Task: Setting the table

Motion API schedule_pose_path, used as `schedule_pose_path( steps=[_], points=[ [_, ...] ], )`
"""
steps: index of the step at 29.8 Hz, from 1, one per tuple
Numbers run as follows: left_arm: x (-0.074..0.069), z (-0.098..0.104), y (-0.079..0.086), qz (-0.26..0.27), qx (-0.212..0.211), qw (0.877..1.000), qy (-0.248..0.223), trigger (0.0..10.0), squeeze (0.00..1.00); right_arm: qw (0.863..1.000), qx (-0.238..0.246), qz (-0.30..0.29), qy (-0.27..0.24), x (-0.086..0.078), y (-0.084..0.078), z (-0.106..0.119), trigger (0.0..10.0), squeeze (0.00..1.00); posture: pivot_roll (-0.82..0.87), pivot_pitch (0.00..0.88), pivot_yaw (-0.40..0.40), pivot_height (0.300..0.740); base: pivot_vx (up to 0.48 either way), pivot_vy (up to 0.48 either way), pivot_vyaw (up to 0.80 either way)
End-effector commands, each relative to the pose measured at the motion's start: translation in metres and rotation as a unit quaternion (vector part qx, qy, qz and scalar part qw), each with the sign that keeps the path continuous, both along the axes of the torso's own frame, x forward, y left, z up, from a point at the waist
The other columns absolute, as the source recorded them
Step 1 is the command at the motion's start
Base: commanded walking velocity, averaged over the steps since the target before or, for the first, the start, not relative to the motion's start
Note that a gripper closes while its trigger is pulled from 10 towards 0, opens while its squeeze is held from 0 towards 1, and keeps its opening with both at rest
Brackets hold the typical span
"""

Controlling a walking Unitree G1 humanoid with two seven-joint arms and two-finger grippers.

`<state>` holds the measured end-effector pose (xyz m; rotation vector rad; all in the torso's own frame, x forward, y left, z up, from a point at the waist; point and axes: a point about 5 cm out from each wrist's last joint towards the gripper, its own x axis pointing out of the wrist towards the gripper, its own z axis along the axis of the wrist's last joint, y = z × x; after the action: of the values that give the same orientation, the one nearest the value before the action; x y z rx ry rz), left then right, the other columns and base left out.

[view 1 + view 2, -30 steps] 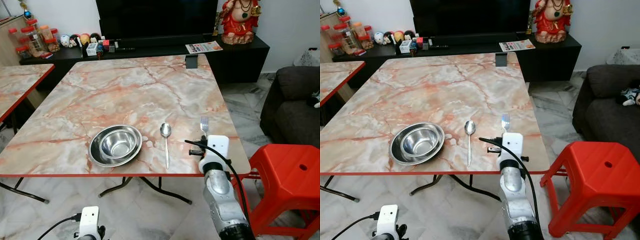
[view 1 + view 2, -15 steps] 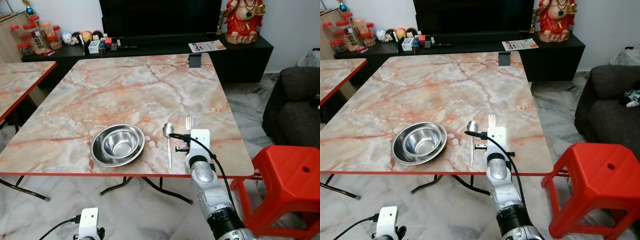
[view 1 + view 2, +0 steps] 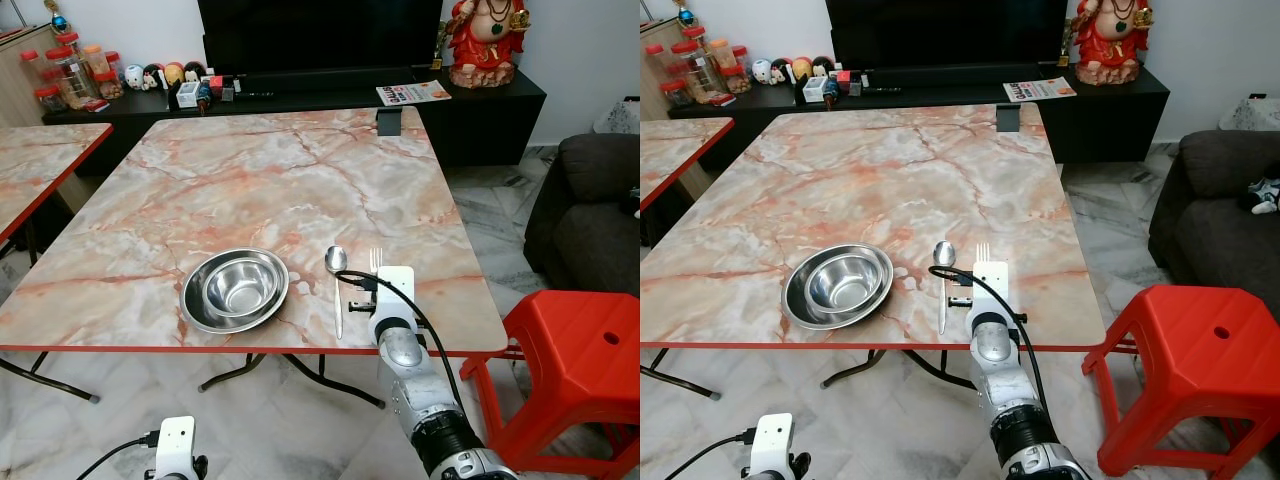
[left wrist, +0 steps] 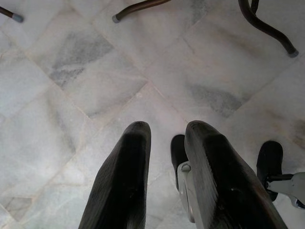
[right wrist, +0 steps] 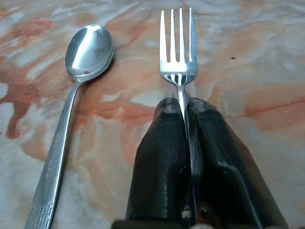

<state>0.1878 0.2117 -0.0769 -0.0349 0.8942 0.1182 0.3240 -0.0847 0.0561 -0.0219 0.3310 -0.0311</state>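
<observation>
right claw (image 5: 183, 112) clamping fork (image 5: 177, 52), beside spoon (image 5: 76, 90)

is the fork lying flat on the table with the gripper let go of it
No, the right gripper has its fingers clamped on the fork beside the spoon.

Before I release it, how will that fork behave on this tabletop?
The fork, pinched by the right tool, looks like stiff, thin metal, so it should lie flat without rolling. The marble-look table seems glossy, so it may slide toward the spoon if nudged.
</observation>
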Motion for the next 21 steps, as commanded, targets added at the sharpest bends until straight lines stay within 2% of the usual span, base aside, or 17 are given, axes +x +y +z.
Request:
schedule_pose_path(
  steps=[1, 14, 15, 16, 17, 19, 20, 21],
  points=[
    [0.0045, 0.0035, 0.0067, 0.005, 0.006, 1.0, -0.004, 10.0, 0.0, 1.0, 0.007, 0.001, -0.007, 0.0032, 0.0038, 0.0034, 10.0, 0.0, -0.04, 0.0, 0.069, 0.74, 0.0, 0.0, 0.0],
    [0.004, 0.0033, 0.0073, 0.011, 0.006, 1.0, -0.003, 10.0, 0.0, 1.0, 0.004, 0.005, -0.009, 0.0083, 0.0038, 0.0055, 10.0, 0.0, -0.03, 0.0, 0.067, 0.74, 0.0, 0.0, 0.0],
    [0.0042, 0.0034, 0.0073, 0.011, 0.006, 1.0, -0.003, 10.0, 0.0, 1.0, 0.005, 0.004, -0.012, 0.0086, 0.0035, 0.006, 10.0, 0.38, -0.03, 0.0, 0.067, 0.74, 0.0, 0.0, 0.0],
    [0.0043, 0.0035, 0.0073, 0.011, 0.006, 1.0, -0.004, 10.0, 0.0, 1.0, 0.004, 0.003, -0.013, 0.0088, 0.0032, 0.0064, 10.0, 0.53, -0.03, 0.0, 0.067, 0.74, 0.0, 0.0, 0.0],
    [0.0044, 0.0035, 0.0073, 0.011, 0.006, 1.0, -0.004, 10.0, 0.0, 1.0, 0.004, 0.002, -0.015, 0.0091, 0.003, 0.0066, 10.0, 0.91, -0.03, 0.0, 0.067, 0.74, 0.0, 0.0, 0.0],
    [0.0054, 0.004, 0.0074, 0.011, 0.006, 1.0, -0.005, 10.0, 0.0, 1.0, 0.003, 0.003, -0.014, 0.0099, 0.0029, 0.0067, 10.0, 0.93, -0.03, 0.0, 0.067, 0.74, 0.0, 0.0, 0.0],
    [0.0059, 0.0043, 0.0073, 0.011, 0.006, 1.0, -0.006, 10.0, 0.0, 1.0, 0.003, 0.003, -0.014, 0.0102, 0.0027, 0.0067, 10.0, 0.9, -0.03, 0.0, 0.067, 0.74, 0.0, 0.0, 0.0],
    [0.0065, 0.0045, 0.007, 0.011, 0.006, 1.0, -0.006, 10.0, 0.0, 1.0, 0.002, 0.005, -0.012, 0.0102, 0.0026, 0.0063, 10.0, 0.81, -0.03, 0.0, 0.068, 0.74, 0.0, 0.0, 0.0]
  ],
)
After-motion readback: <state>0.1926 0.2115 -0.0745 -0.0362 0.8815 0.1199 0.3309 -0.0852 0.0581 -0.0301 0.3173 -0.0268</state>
